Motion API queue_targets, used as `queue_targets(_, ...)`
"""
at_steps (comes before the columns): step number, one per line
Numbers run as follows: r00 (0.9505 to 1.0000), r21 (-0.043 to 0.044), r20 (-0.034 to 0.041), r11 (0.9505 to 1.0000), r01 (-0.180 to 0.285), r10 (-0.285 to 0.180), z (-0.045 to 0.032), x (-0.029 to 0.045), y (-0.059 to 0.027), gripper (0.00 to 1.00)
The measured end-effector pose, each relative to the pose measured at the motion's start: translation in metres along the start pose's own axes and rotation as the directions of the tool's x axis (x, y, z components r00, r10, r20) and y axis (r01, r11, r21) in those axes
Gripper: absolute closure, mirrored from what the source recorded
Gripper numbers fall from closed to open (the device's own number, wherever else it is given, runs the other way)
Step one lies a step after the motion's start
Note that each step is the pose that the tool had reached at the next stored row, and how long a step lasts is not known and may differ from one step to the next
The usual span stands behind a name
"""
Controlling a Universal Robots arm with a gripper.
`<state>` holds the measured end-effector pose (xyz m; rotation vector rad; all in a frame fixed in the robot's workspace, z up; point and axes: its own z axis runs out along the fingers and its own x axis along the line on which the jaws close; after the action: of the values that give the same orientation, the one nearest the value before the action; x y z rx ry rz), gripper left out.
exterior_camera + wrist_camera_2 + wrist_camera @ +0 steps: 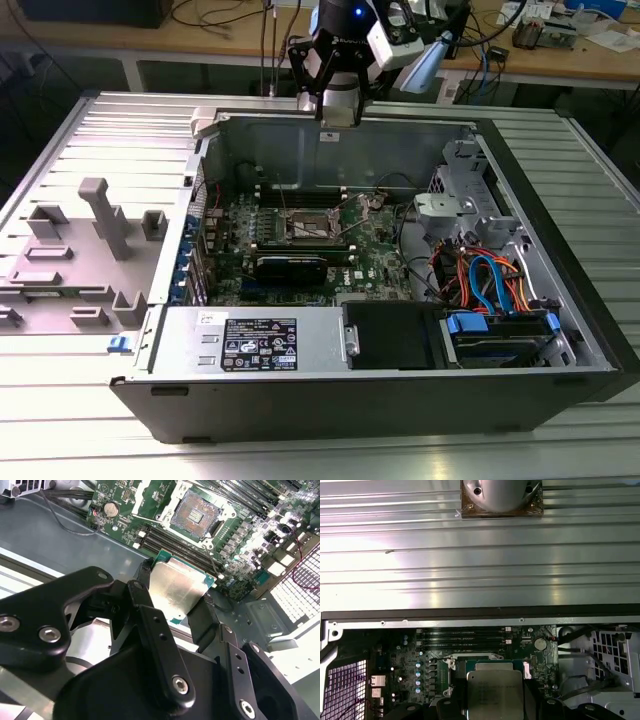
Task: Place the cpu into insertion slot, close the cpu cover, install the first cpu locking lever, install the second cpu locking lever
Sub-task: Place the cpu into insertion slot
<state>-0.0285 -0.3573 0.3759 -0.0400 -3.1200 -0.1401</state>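
Note:
My gripper [176, 600] is shut on the cpu [177, 586], a flat square chip with a silver-grey metal top and a green edge, held by two opposite sides between black fingers [202, 616]. In the first wrist view the cpu [495, 692] hangs over the green board inside the case. The insertion slot [197, 512], a square socket with a dark pin field and a silver rim, lies bare and apart from the chip. The cpu cover [150, 495], a thin silver frame, appears swung back beside it. In the exterior view the gripper [338, 102] hovers over the case's back wall, above the insertion slot [308, 228].
The open computer case [560, 330] lies on a ribbed metal table. Long black memory slots [170, 540] run beside the socket. A black graphics card [300, 266], a silver-grey power supply [250, 345] and orange and blue cables [485, 280] fill the case. Grey fixtures [105, 215] stand on the exterior view's left.

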Motion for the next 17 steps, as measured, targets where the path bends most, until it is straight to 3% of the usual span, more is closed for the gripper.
queue_targets(11,1.0000,0.0000,0.0004,1.0000,-0.005,0.005,-0.0003,-0.0001,-0.0028,0.46)
queue_targets(17,0.9979,-0.0010,0.0056,0.9980,-0.064,0.064,0.0002,-0.0001,-0.0029,0.46)
